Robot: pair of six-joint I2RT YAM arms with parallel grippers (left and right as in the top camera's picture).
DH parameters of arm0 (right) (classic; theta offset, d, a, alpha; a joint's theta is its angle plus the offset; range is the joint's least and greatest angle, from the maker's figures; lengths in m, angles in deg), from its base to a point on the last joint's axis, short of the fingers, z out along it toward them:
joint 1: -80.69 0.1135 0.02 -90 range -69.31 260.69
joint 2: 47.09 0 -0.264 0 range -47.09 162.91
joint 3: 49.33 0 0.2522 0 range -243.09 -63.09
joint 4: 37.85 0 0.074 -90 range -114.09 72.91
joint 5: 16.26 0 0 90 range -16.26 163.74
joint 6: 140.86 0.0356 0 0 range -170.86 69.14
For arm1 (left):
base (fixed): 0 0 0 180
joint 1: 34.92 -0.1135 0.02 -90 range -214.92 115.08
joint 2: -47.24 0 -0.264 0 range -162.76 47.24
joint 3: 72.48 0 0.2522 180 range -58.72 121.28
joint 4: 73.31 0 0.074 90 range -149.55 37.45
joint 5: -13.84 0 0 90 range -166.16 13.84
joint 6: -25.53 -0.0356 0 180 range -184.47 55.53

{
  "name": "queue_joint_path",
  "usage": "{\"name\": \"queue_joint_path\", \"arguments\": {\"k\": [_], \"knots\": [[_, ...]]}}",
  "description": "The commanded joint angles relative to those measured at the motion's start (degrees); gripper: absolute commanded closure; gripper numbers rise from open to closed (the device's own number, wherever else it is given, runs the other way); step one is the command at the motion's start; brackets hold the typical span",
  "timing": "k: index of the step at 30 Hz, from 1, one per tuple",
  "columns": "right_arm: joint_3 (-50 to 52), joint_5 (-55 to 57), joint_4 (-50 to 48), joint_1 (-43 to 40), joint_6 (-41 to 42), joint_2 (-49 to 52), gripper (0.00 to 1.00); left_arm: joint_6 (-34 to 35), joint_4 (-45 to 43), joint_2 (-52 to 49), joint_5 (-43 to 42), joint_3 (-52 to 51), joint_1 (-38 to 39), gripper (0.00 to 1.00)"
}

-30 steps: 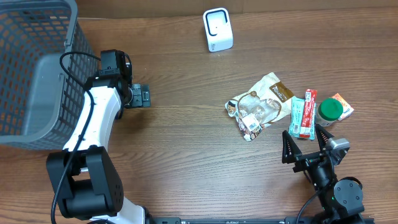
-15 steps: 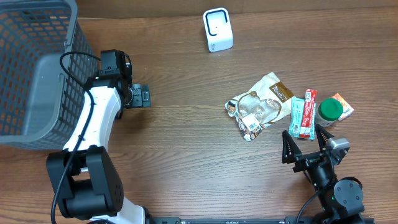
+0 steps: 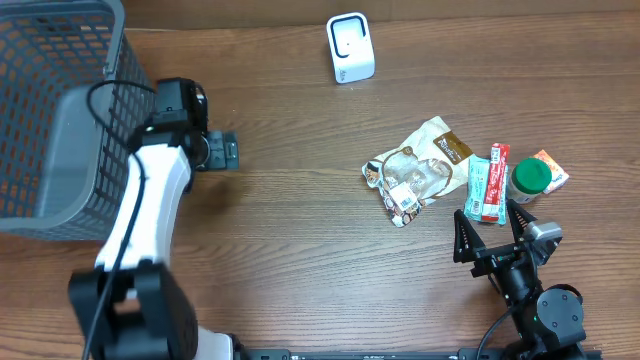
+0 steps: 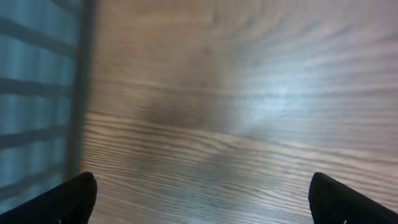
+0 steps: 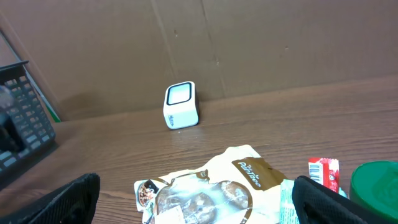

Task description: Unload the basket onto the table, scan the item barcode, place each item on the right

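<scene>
Hovering well above the table with jaws spread wide and empty, right gripper faces the goods, probably staged for a pick. Just ahead of its fingertips: teal bar wrapper, flat, glossy; red wrapper alongside; green-lidded jar, round, rigid. Ahead-left: snack pouch, crinkled film, white label face-up, likely the barcode. Far ahead: scanner, white, boxy, window turned toward the arms. Well apart: left gripper, jaws wide, empty, beside grey mesh basket.
</scene>
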Motion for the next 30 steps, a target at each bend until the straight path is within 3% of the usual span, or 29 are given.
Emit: {"name": "queue_joint_path", "arguments": {"k": [1,12,20,30], "knots": [[0.6,-0.3,-0.2,-0.5,-0.3,-0.3,0.0,0.3,-0.2,12.5,-0.5,0.9,-0.1,0.0],[0.6,-0.3,-0.2,-0.5,-0.3,-0.3,0.0,0.3,-0.2,34.6,-0.5,0.9,-0.1,0.0],[0.6,-0.3,-0.2,-0.5,-0.3,-0.3,0.0,0.3,0.9,37.7,-0.5,0.9,-0.1,0.0],[0.6,-0.3,-0.2,-0.5,-0.3,-0.3,0.0,0.3,9.7,45.8,-0.5,0.9,-0.1,0.0]]}}
